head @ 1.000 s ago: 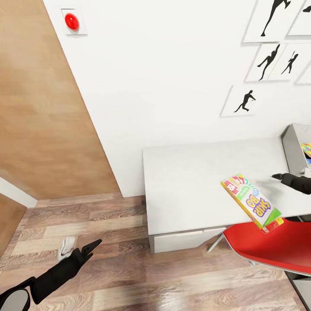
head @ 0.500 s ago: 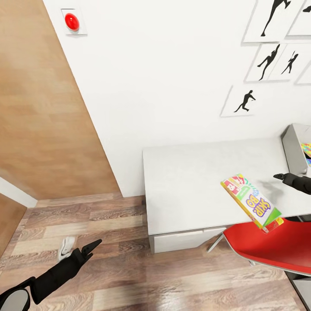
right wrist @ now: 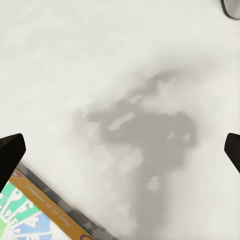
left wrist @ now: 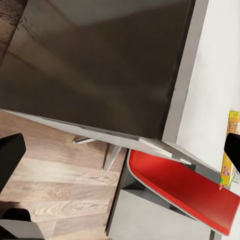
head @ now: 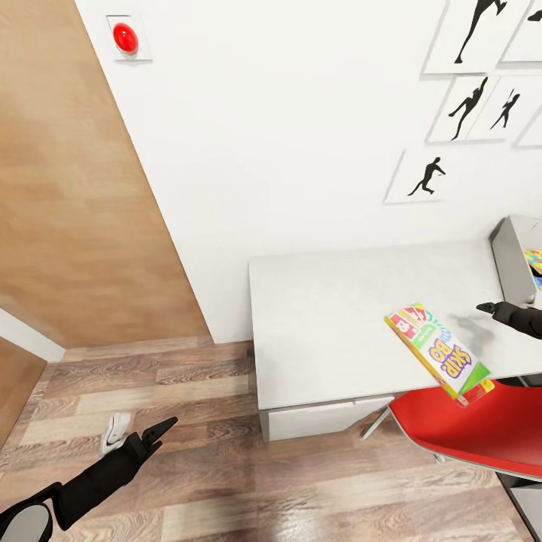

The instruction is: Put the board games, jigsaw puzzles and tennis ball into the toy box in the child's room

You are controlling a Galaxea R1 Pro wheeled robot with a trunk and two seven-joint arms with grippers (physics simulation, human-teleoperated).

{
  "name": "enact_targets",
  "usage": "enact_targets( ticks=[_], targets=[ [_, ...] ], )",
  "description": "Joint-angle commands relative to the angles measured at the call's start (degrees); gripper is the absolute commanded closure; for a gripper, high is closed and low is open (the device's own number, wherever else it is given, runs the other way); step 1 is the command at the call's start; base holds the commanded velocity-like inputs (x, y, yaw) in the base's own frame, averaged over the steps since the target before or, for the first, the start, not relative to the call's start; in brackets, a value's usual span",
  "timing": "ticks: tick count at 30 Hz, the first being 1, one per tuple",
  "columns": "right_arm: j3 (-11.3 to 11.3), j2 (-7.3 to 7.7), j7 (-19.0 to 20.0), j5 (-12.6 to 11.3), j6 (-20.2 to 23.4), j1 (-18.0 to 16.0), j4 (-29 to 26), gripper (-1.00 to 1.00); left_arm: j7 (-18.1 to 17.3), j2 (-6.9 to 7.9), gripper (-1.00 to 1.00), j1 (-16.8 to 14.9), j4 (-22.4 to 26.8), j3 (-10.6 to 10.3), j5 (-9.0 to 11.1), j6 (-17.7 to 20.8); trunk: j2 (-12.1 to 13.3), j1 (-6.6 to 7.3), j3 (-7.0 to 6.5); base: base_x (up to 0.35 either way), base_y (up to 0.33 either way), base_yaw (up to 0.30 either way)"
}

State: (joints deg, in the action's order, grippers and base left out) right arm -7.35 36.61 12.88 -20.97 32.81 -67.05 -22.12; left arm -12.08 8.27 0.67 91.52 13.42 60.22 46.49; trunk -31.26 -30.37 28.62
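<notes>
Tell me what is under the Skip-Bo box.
The Skip-Bo box lies at the table's front edge, its near end jutting past it above the red chair. The pale tabletop is under its far part; what lies directly beneath the box is covered.

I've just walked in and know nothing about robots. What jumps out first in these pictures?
The bright green, red and yellow "Skip-Bo" game box stands out first: it sits at the front edge of the pale grey-white table, jutting out over the glossy red chair. Next come the black silhouette pictures of ball players on the white wall above. A round red button sits high on the wall beside the wooden door.
</notes>
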Motion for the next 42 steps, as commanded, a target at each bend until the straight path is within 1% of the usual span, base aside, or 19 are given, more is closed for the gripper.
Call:
enact_targets(
  ticks=[1, 9, 12, 16, 27, 42],
  targets=[
    [-0.4, -0.02, 0.2, 0.1, 0.4, 0.0, 0.0, -1.00, -0.2, 0.00, -1.00, 0.0, 0.0, 0.1, -0.1, 0.2, -0.1, -0.02, 0.06, 0.000, 0.000, 0.000],
    [-0.4, -0.02, 0.2, 0.1, 0.4, 0.0, 0.0, -1.00, -0.2, 0.00, -1.00, 0.0, 0.0, 0.1, -0.1, 0.2, -0.1, -0.02, 0.06, 0.000, 0.000, 0.000],
    [-0.3, -0.19, 0.4, -0.3, 0.5, -0.1, -0.5, -1.00, -0.3, -0.13, -1.00, 0.3, 0.2, -0.3, -0.5, 0.2, -0.1, -0.02, 0.06, -0.010, 0.032, 0.000],
    [-0.2, -0.46, 0.8, -1.1, 0.9, -0.2, -1.8, -1.00, -0.5, -0.37, -1.00, 0.8, 0.3, -0.8, -1.3, 0.0, -0.1, -0.02, 0.06, -0.043, 0.133, 0.000],
    [0.3, -0.69, 1.2, -1.7, 1.2, -0.3, -3.4, -1.00, -0.6, -0.57, -1.00, 1.2, 0.3, -1.1, -1.9, -0.3, -0.1, -0.02, 0.06, -0.065, 0.199, 0.000],
    [0.4, -0.75, 1.3, -1.9, 1.3, -0.4, -3.8, -1.00, -0.6, -0.62, -1.00, 1.3, 0.3, -1.2, -2.1, -0.3, -0.1, -0.02, 0.06, -0.017, 0.053, 0.000]
  ],
)
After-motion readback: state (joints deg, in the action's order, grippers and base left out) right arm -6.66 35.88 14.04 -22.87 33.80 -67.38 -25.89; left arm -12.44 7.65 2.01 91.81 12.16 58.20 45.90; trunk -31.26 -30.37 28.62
